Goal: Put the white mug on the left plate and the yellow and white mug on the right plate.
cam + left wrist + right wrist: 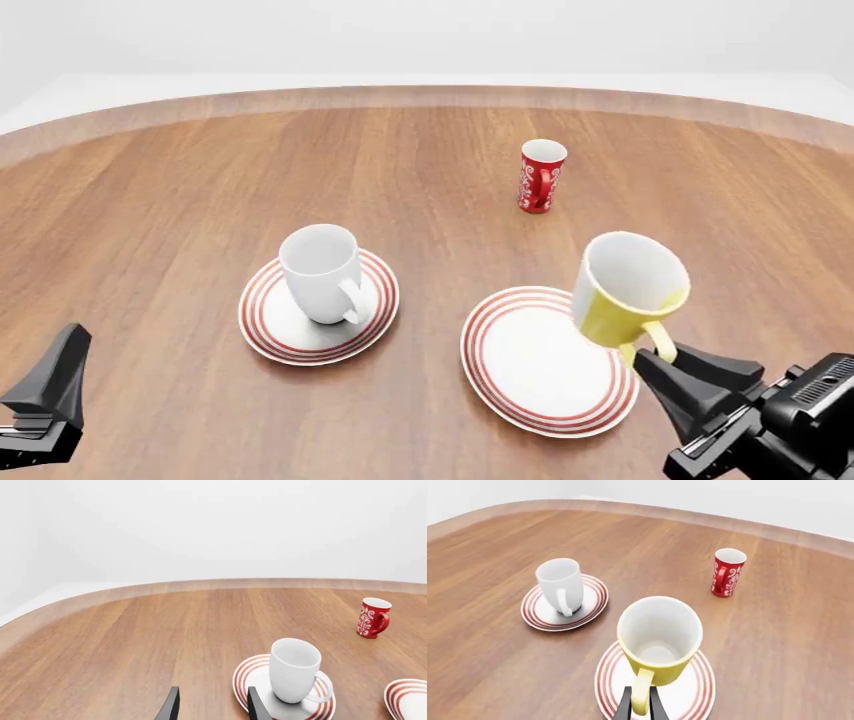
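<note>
Yellow and white mug (627, 288) above right plate (534, 372), near its rim.

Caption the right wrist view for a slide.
Right tool holds the yellow and white mug by its handle above the right plate.

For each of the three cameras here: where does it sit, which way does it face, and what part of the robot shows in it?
Front view: fixed above the arms' side, facing forward and down; shows both grippers, left gripper and right gripper.
Left wrist view: behind the left gripper, looking across the table; its fingertips show.
Right wrist view: behind the right gripper, facing down at the yellow and white mug; its fingers clamp the handle.
Shared: all three show the white mug standing on the left plate and the red cup.
</note>
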Robot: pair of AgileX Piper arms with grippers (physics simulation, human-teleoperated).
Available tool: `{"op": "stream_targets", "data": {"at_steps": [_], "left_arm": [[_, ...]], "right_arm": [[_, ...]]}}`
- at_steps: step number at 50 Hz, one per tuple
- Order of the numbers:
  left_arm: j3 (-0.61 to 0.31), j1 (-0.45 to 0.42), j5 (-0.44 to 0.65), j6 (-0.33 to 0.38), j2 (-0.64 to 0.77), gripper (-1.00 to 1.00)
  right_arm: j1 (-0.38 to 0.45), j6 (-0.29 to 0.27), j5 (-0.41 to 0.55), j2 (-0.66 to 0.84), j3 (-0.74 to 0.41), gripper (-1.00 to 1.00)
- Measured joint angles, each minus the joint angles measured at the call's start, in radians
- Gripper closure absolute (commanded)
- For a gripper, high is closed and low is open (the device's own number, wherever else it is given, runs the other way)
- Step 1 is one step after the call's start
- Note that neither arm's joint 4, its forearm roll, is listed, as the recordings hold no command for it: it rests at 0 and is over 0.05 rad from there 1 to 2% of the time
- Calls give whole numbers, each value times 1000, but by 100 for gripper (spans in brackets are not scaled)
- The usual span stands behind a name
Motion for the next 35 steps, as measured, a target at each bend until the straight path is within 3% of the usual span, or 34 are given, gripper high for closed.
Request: {"op": "stream_targets", "data": {"at_steps": [35], "left_arm": [[0, 0, 0, 0, 0, -100]], "right_arm": [[66, 45, -279, 324, 51, 100]]}}
